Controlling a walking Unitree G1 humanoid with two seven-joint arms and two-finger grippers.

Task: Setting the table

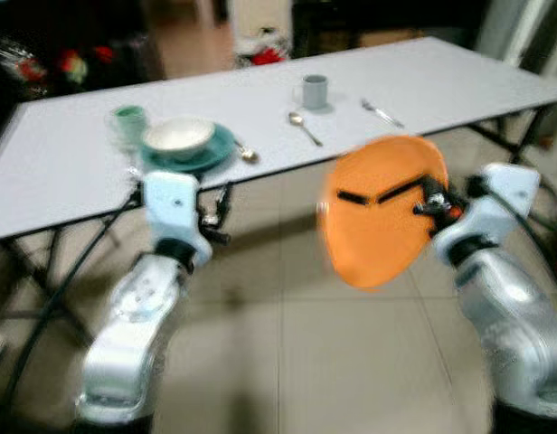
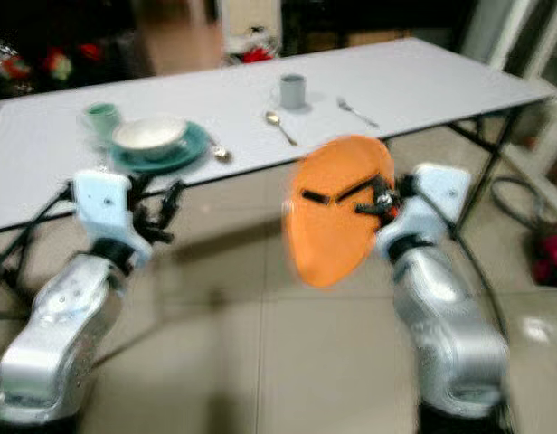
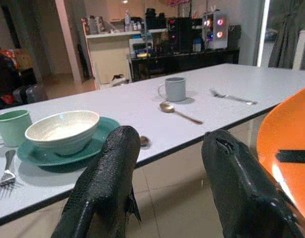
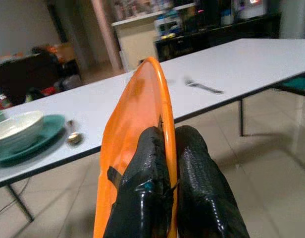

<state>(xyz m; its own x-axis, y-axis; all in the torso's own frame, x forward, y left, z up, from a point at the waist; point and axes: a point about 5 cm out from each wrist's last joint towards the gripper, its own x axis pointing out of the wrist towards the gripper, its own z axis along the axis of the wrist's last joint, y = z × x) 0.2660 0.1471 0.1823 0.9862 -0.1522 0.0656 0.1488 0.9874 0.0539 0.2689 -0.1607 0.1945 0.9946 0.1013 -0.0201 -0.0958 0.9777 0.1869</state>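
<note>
Scene: I look down from the robot's head at a long white table [image 1: 61, 172] that crosses the view ahead of me, with tiled floor between it and my two arms. The head views are blurred.

Right gripper: my right gripper [image 1: 429, 201] has its two black fingers [image 4: 142, 198] pressed together on the rim of an orange plate [image 1: 382, 210].

Orange plate: I hold it on edge, not flat, its face turned toward my left arm. It hangs over the floor, short of the table's near edge.

Left gripper: my left gripper [image 3: 167, 183] is spread apart and carries nothing. It sits raised, in front of the table edge.

Finished place: at about 11 o'clock from the plate I see a teal plate [image 1: 193, 152] carrying a cream bowl [image 1: 178, 136], a green cup [image 1: 129, 117] and a fork [image 3: 8, 171] beside it, and a spoon just by the plate's other side.

Open place: at about 12 o'clock from the orange plate, a grey mug [image 1: 313, 91] stands farther back, with a spoon [image 1: 304, 127] on one side and a fork [image 1: 381, 112] on the other. The bare tabletop between spoon and fork is where I judge the plate belongs.

Key relation: that gap lies straight ahead of and below my right gripper, which is the nearer arm. I judge the plate must be tipped flat before it goes down.
</note>
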